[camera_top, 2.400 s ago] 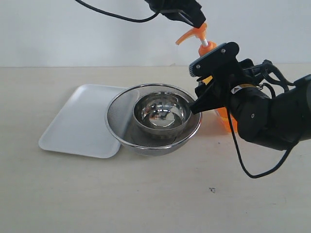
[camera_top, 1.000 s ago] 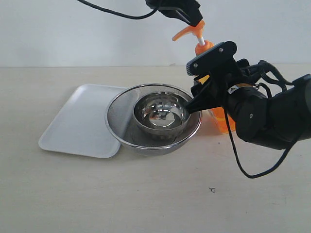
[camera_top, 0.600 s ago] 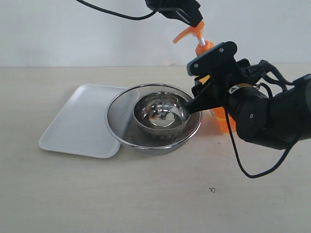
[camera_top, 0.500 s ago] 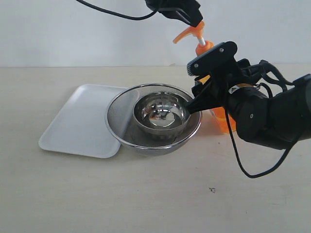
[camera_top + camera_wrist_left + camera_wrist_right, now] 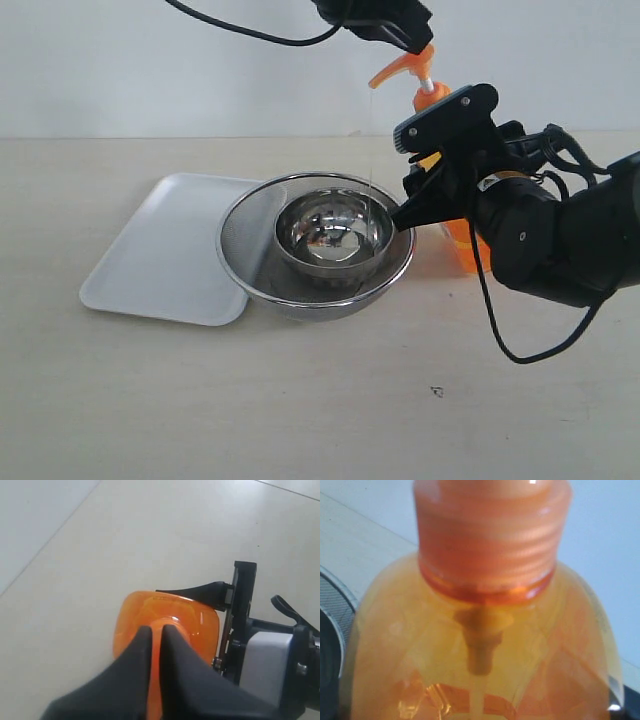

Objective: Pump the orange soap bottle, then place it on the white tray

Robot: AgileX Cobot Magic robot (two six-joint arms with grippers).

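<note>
The orange soap bottle (image 5: 461,243) is held tilted just right of the steel bowls. My right gripper (image 5: 432,160) is shut round its body, and the bottle's shoulder and threaded collar (image 5: 485,555) fill the right wrist view, hiding the fingers. My left gripper (image 5: 418,40) comes from above, shut, its tips resting on the orange pump head (image 5: 405,68). In the left wrist view the two black fingers (image 5: 175,650) lie close together over the bottle (image 5: 200,622). A thin strand of soap (image 5: 370,140) hangs from the nozzle toward the bowls. The white tray (image 5: 160,250) lies flat at the left.
A round steel mesh strainer bowl (image 5: 250,235) sits partly on the tray's right edge, with a smaller shiny steel bowl (image 5: 330,232) inside it. A black cable (image 5: 240,30) runs from the left arm; another (image 5: 505,345) loops below the right arm.
The bottle, both grippers and the pump head have shifted slightly right. A thin soap strand now hangs from the nozzle over the bowls.
</note>
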